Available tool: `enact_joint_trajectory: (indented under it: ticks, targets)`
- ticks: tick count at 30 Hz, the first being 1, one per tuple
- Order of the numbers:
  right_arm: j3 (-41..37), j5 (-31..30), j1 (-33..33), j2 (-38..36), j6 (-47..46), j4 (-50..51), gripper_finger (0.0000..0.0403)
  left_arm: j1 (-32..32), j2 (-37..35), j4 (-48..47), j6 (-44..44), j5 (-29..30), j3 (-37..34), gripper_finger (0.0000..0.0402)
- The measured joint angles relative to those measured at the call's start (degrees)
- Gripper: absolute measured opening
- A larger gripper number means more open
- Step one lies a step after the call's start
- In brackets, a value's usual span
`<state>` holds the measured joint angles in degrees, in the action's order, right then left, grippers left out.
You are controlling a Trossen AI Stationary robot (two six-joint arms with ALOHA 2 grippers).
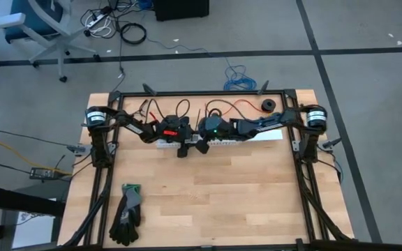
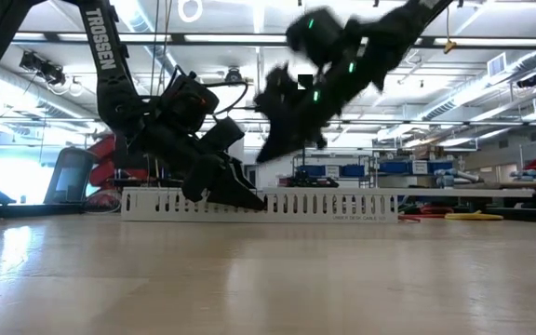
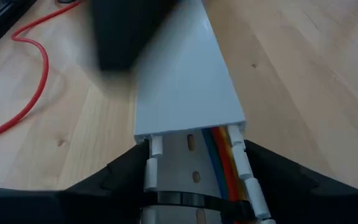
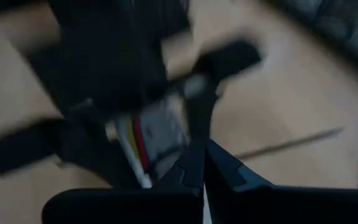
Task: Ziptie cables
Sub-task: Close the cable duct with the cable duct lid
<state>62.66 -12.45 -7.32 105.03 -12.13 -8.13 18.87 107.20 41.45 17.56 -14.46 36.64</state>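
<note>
Left gripper (image 1: pixel 182 148) straddled the white channel (image 3: pixel 185 81) w/ the cables (image 3: pixel 222 155) inside, jaws apart, probably steadying it. Right gripper (image 1: pixel 202 146) was clenched on nothing, hovering just beside. Zip tie already around the channel, needs the bundle pinned.

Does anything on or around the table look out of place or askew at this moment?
Nothing looks damaged or spilled. One stray item: a pair of dark work gloves lies near the table's front left corner, away from the work. Far side, the cables run inside the white slotted channel, which the left gripper straddles.
</note>
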Motion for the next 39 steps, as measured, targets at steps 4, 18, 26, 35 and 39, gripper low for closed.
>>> enact_joint_trajectory:
  ticks: [4, 18, 26, 35, 39]
  targets:
    - [0.19, -1.5, 1.6, -4.06, 1.73, 0.07, 0.0, -0.17, 0.0, -0.1, 0.17, -0.02, 0.0, 0.0246]
    - [0.12, -7.32, 6.48, -6.83, 1.32, 2.98, 0.0, -0.28, -0.7, 3.46, -0.03, -0.11, -0.11, 0.0314]
    - [0.12, -7.44, 7.18, -6.9, 1.3, 3.43, 0.0, -0.28, -1.92, 4.43, -0.22, 0.99, -0.11, 0.0314]
    - [0.12, -7.48, 7.34, -6.92, 1.28, 4.54, 0.0, -0.14, -15.8, -7.22, 0.19, 6.95, -0.04, 0.0314]
    - [0.12, -7.5, 7.97, -6.94, 1.21, 5.77, 0.0, -0.13, -22.42, -18.64, 0.24, 12.48, 0.0, 0.0314]
